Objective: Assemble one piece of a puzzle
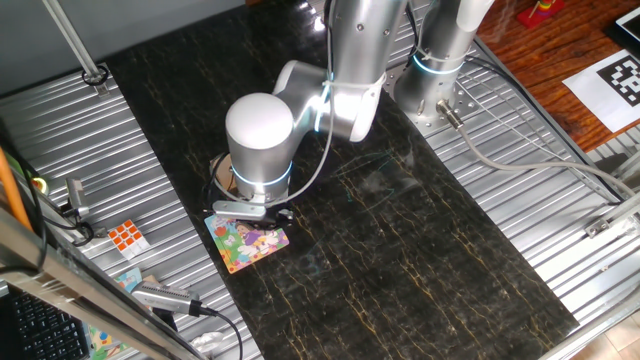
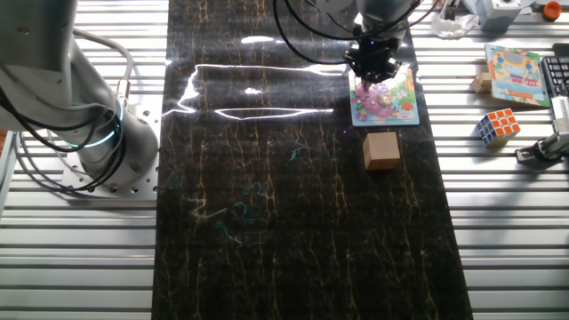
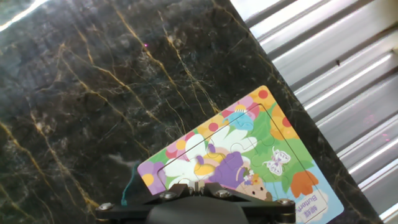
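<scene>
The puzzle [image 3: 249, 149] is a small flat cartoon board with an orange edge. It lies on the dark marbled mat near the mat's edge and also shows in one fixed view [image 1: 247, 241] and the other fixed view [image 2: 384, 98]. My gripper [image 3: 196, 185] hangs just above the board's near part, fingers pointing down, and shows in both fixed views [image 1: 268, 212] [image 2: 375, 73]. The jaws stand almost together on a thin pale sliver, which I take for the piece seen edge-on. Its pink face shows in one fixed view.
A tan wooden block [image 2: 381, 149] sits on the mat beside the puzzle. A Rubik's cube [image 2: 498, 125] and a second picture board [image 2: 514, 75] lie on the ribbed metal table beyond the mat's edge. The arm's base [image 2: 98, 142] stands at the other side.
</scene>
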Motion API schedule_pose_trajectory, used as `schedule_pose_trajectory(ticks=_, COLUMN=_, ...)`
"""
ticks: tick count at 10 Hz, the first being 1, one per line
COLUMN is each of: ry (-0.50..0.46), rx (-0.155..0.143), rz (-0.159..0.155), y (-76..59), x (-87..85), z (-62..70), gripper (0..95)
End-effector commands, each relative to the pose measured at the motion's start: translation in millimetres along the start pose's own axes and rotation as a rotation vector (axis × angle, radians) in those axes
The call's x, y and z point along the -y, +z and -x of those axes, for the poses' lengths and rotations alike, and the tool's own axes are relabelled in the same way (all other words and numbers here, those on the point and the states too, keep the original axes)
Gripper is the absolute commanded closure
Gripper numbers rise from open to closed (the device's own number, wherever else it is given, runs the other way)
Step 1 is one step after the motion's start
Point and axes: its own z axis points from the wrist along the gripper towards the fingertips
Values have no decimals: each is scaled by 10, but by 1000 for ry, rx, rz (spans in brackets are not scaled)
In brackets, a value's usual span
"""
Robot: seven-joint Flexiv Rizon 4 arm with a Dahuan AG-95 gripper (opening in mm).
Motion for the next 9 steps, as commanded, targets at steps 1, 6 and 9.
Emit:
schedule_pose_trajectory(ticks=1, ry=22, rx=16, rz=11, y=57, x=-53, z=-68, gripper=950)
schedule_pose_trajectory(ticks=6, ry=-29, rx=-1, rz=1, y=-43, x=-2, z=-73, gripper=950)
schedule_pose_trajectory(ticks=9, ry=-42, rx=-3, rz=-4, y=-69, x=50, z=-43, gripper=950)
